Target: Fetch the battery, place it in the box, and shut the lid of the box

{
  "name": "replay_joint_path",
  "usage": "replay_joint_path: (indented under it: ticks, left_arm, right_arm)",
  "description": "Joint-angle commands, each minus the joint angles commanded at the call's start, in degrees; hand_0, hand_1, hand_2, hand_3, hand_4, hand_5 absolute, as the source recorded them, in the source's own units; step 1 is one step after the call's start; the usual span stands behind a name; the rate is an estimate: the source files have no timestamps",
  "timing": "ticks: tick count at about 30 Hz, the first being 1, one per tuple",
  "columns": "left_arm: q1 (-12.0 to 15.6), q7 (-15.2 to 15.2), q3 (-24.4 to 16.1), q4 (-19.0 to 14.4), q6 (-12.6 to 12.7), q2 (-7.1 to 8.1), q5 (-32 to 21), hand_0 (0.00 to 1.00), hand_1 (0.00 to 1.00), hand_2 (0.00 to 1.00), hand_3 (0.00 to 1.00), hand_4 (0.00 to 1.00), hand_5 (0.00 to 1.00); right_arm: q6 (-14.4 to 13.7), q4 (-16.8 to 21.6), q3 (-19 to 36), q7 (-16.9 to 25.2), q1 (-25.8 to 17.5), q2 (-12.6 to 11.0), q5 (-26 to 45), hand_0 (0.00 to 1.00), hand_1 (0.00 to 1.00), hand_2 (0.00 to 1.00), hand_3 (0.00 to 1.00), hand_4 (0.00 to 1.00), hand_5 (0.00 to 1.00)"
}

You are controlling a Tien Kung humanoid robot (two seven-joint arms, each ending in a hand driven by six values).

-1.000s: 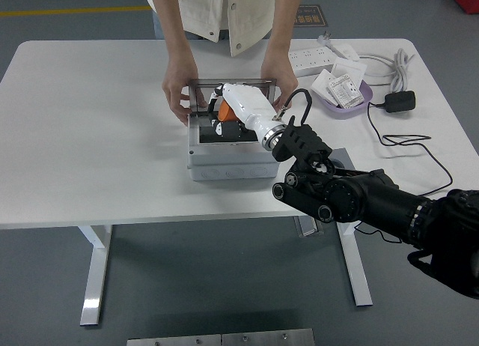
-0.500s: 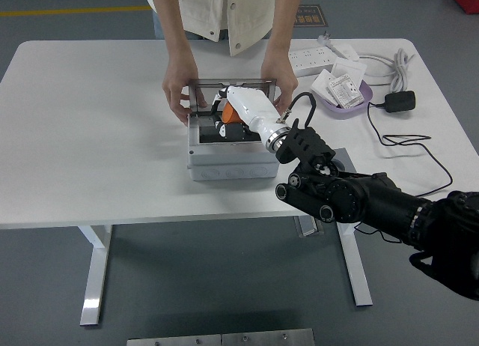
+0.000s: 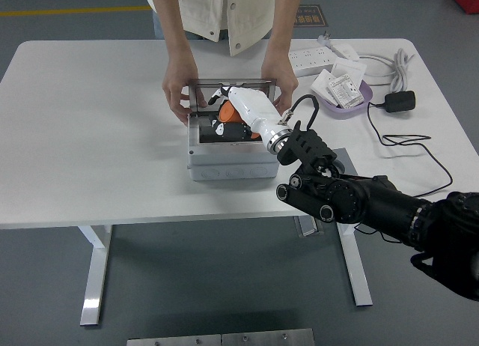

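Fingers of right hand (image 3: 224, 106) opening round orange battery (image 3: 230, 115), letting go of it in grey box (image 3: 228, 162) on bench (image 3: 90, 136). Person's hands (image 3: 178, 99) prop lid (image 3: 230, 84) upright, probably keeping the opening clear. Battery being released; lid open.

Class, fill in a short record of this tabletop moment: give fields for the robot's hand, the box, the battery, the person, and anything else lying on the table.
Right hand: white hand reaching into the box, over the orange battery
Left hand: not in view
Box: grey box, open, lid raised at the far side
Battery: orange battery inside the box, partly hidden
Person: both hands holding the lid's sides
Table: white table; power strip, purple dish with packets, black adapter
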Motion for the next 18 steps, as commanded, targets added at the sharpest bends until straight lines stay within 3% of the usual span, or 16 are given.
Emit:
replay_joint_path:
  ticks: [1, 11, 18]
  left_arm:
    - [0.0, 0.0, 0.0, 0.0, 0.0, -0.01, 0.0, 0.618, 0.782, 0.754, 0.782, 0.871, 0.355]
    - [-0.5, -0.1, 0.5, 0.0, -0.4, -0.29, 0.1, 0.618, 0.782, 0.752, 0.782, 0.868, 0.351]
    - [0.3, 0.3, -0.4, 0.0, -0.4, -0.51, 1.0, 0.618, 0.781, 0.750, 0.781, 0.865, 0.346]
  right_arm:
    - [-0.1, 0.1, 0.1, 0.1, 0.0, 0.0, 0.1, 0.660, 0.518, 0.586, 0.664, 0.722, 0.423]
    - [-0.3, 1.7, 2.5, 0.2, -0.3, 0.0, -0.6, 0.689, 0.541, 0.604, 0.678, 0.743, 0.450]
    - [0.6, 7.3, 7.1, -1.7, -0.9, -1.2, -4.2, 0.703, 0.541, 0.595, 0.687, 0.781, 0.468]
